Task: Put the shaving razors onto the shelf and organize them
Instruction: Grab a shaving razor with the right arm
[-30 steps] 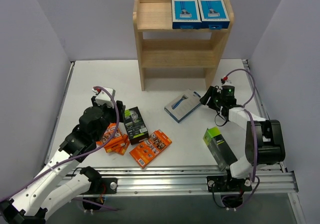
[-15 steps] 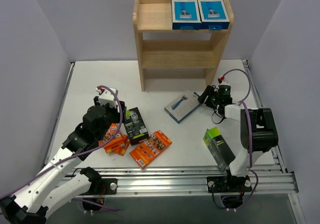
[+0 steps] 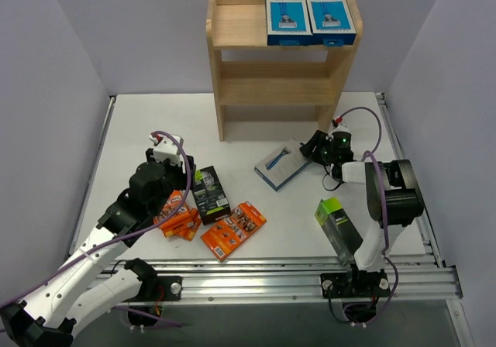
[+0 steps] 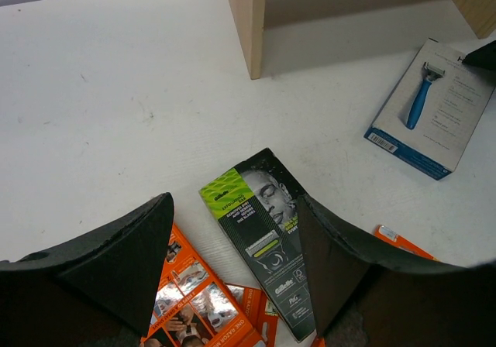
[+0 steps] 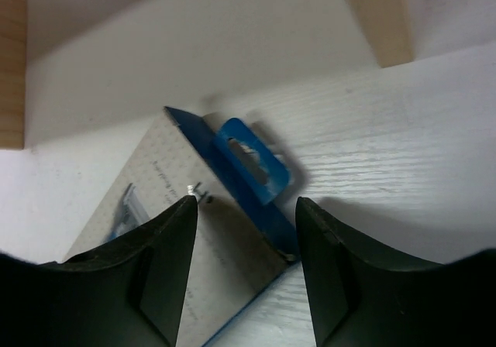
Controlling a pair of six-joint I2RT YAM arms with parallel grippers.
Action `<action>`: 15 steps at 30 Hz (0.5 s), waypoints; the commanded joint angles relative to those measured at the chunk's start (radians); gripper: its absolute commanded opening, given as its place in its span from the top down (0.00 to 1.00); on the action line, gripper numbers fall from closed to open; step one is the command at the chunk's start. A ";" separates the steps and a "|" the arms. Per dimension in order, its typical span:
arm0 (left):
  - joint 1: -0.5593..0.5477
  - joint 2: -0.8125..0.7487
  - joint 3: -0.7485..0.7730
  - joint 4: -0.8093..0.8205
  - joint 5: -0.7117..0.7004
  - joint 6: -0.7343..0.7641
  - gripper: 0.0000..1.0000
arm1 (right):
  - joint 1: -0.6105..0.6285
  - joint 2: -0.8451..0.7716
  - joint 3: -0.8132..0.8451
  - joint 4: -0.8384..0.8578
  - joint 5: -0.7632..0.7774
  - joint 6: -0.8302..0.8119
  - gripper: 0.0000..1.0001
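The wooden shelf (image 3: 232,24) stands at the back with two blue-and-white razor boxes (image 3: 287,18) side by side on its top tier. A third blue box (image 3: 283,164) lies flat on the table. My right gripper (image 3: 309,147) is open at that box's right end; in the right wrist view its fingers straddle the box (image 5: 225,242) corner by the blue hang tab (image 5: 253,161). My left gripper (image 3: 177,199) is open and empty, high above a black-and-lime box (image 4: 262,235) and orange packs (image 4: 190,304). A second black-and-lime box (image 3: 339,228) lies by the right arm's base.
Orange packs lie in two groups on the table, one (image 3: 179,220) under my left gripper and one (image 3: 234,229) to its right. The shelf's left leg (image 4: 246,22) and right leg (image 5: 377,18) stand behind the boxes. The shelf's middle tier (image 3: 271,87) is bare.
My right gripper has moved left, up to the end of the blue box on the table. My left gripper has shifted slightly down over the orange packs.
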 commanded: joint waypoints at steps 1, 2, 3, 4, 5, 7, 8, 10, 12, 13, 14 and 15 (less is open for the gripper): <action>0.008 -0.002 0.047 0.013 0.011 0.009 0.26 | 0.064 -0.044 -0.034 0.086 -0.029 0.025 0.51; 0.006 -0.002 0.047 0.012 0.013 0.007 0.26 | 0.079 -0.054 -0.043 0.095 -0.032 0.030 0.51; 0.006 -0.004 0.047 0.012 0.014 0.006 0.26 | 0.093 -0.073 -0.051 0.099 -0.033 0.048 0.51; 0.008 -0.006 0.047 0.012 0.016 0.006 0.26 | 0.120 -0.082 -0.060 0.099 -0.036 0.056 0.51; 0.006 -0.006 0.045 0.012 0.019 0.003 0.26 | 0.134 -0.097 -0.079 0.093 -0.033 0.063 0.51; 0.008 -0.007 0.044 0.013 0.020 0.000 0.26 | 0.180 -0.149 -0.106 0.089 -0.007 0.095 0.51; 0.008 -0.007 0.044 0.012 0.022 -0.002 0.26 | 0.197 -0.171 -0.138 0.074 0.003 0.109 0.51; 0.008 -0.010 0.044 0.010 0.025 -0.005 0.26 | 0.246 -0.249 -0.178 0.077 0.013 0.146 0.51; 0.006 -0.010 0.042 0.010 0.031 -0.007 0.26 | 0.274 -0.345 -0.241 0.089 0.020 0.174 0.50; 0.006 -0.010 0.042 0.010 0.031 -0.010 0.26 | 0.283 -0.376 -0.261 0.097 0.011 0.188 0.50; 0.005 -0.009 0.042 0.012 0.033 -0.010 0.26 | 0.291 -0.407 -0.283 0.126 -0.015 0.226 0.50; 0.005 -0.007 0.042 0.013 0.034 -0.011 0.26 | 0.292 -0.462 -0.321 0.138 -0.025 0.247 0.50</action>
